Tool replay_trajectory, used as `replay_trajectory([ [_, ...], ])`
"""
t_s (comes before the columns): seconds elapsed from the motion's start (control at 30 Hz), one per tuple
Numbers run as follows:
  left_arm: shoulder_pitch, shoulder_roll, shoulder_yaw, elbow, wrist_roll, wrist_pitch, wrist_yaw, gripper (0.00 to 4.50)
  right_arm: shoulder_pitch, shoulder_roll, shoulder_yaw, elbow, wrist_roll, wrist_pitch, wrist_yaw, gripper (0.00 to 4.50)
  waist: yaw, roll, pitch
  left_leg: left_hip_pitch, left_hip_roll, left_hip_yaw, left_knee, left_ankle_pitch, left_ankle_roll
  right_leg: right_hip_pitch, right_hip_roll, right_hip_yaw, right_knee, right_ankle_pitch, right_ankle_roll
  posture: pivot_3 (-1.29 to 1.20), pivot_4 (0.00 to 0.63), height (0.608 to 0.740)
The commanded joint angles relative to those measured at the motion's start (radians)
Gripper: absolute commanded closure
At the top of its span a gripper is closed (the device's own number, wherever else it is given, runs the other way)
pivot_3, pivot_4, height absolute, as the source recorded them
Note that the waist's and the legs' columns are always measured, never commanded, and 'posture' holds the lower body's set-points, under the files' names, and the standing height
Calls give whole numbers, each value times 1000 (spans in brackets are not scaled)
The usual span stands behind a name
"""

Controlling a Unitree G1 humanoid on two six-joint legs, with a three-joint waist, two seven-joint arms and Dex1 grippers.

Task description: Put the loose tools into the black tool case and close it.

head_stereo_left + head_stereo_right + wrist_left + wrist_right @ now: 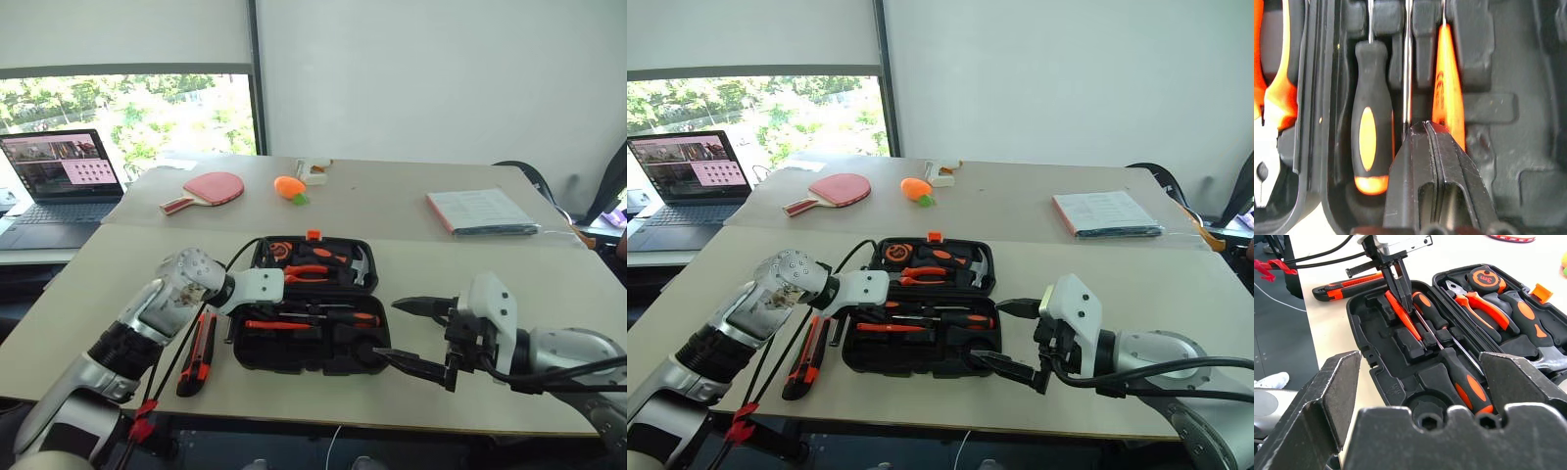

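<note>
1. The case [338, 360] lies open on the surface [509, 294], its lid half on the far side and its tray half on the near side.
2. The left tool [1400, 289] is clenched, its two black fingers pressed together with nothing visibly between them. Its tips point down into the tray half, at the handle end of the slim orange screwdriver [1403, 313].
3. That screwdriver lies in a slot of the tray, right beside the left tool's tips; whether they touch cannot be told.
4. On the lid side of the left tool, a black-and-orange screwdriver [1370, 132] sits in its slot. A thin steel shaft runs between it and the slim orange one.
5. A second black-and-orange screwdriver [1466, 384] lies in the tray nearer the right tool, its handle toward that tool.
6. The right tool [416, 338] is released, fingers spread wide and empty. It hovers just off the case's right end, pointing toward the tray.
7. The knife [196, 352] lies on the surface outside the case, under the left arm, on the side of the left tool away from the right tool.
8. Pliers [1484, 308], a tape measure [1486, 279] and a hammer [359, 266] fill the lid half, beyond both tools.
</note>
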Motion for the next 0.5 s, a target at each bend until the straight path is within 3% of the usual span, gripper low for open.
replay_trajectory([
  [0.03,22,10,-13,-23,19,-34,-1,4442,-5,7,-12,-19,-4,-30,-3,0,1,0,0,0,0,0,0,0,0,0,0,0,0,0,0,0,150,740],
  [0.5,53,26,-1,-60,59,-151,34,4442,-3,15,-2,-8,-17,-32,6,0,0,0,0,1,0,0,0,0,0,1,0,0,0,0,0,0,150,740],
])
